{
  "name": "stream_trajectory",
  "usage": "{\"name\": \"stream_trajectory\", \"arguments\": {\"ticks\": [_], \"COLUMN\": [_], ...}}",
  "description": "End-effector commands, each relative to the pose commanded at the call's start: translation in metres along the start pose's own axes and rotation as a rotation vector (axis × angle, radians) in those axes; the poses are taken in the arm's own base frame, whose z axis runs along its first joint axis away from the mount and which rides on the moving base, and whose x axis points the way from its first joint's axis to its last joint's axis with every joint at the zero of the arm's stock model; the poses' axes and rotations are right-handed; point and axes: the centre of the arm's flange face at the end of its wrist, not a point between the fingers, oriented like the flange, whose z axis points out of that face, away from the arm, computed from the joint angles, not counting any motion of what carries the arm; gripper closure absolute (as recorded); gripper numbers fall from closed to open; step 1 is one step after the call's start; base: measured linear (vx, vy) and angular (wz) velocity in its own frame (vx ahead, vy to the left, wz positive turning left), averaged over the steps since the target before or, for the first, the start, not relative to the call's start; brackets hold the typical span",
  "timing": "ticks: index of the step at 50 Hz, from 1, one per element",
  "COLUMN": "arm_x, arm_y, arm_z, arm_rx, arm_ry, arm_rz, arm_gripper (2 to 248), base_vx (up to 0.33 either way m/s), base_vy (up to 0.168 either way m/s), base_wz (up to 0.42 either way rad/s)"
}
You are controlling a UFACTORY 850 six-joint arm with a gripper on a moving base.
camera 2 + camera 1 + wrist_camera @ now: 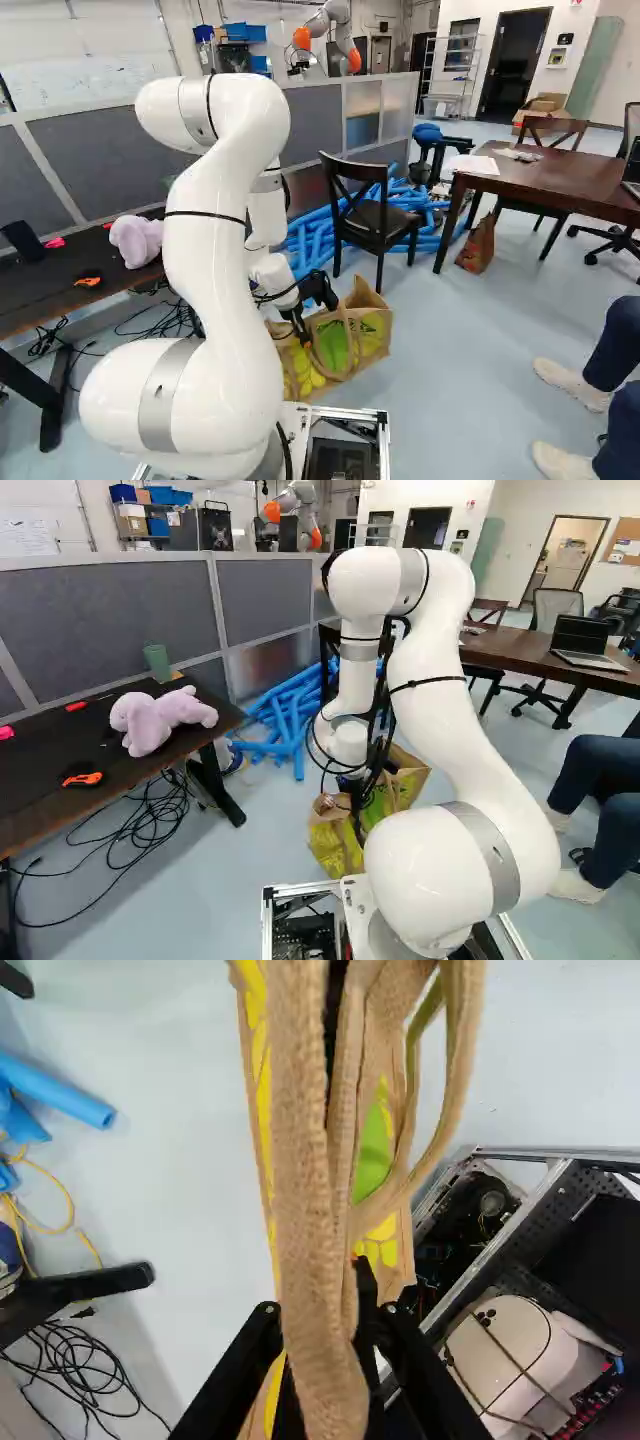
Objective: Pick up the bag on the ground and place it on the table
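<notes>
In the right base view my gripper (302, 336) points down at the top of the tan bag (372, 338), which has yellow and green prints and stands low beside the base. The bag (334, 842) is partly behind my arm in the left base view. The wrist view has my gripper (328, 1352) shut on a tan handle strap (300, 1160), which runs up close before the camera and covers the fingertips. A second handle loop (462, 1060) hangs loose beside it. Whether the bag's bottom touches the floor, I cannot tell. A dark-topped table (40, 770) stands at the left.
A purple plush toy (165, 718) and an orange-black tool (82, 778) lie on that table, cables (140, 830) below it. Blue tubes (315, 240) and a black chair (368, 215) are beyond the bag. A brown table (540, 185), another robot and a seated person are farther off.
</notes>
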Motion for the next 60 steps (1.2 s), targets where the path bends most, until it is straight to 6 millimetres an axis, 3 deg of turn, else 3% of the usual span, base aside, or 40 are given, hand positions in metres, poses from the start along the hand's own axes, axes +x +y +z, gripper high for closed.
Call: {"name": "stream_trajectory", "arguments": {"ticks": [60], "arm_x": [-0.009], "arm_y": [0.034], "arm_z": [-0.087], "arm_rx": [0.077], "arm_ry": [-0.024], "arm_rz": [0.053], "arm_gripper": [215], "base_vx": [0.0], "base_vy": [0.0], "base_wz": [0.0]}}
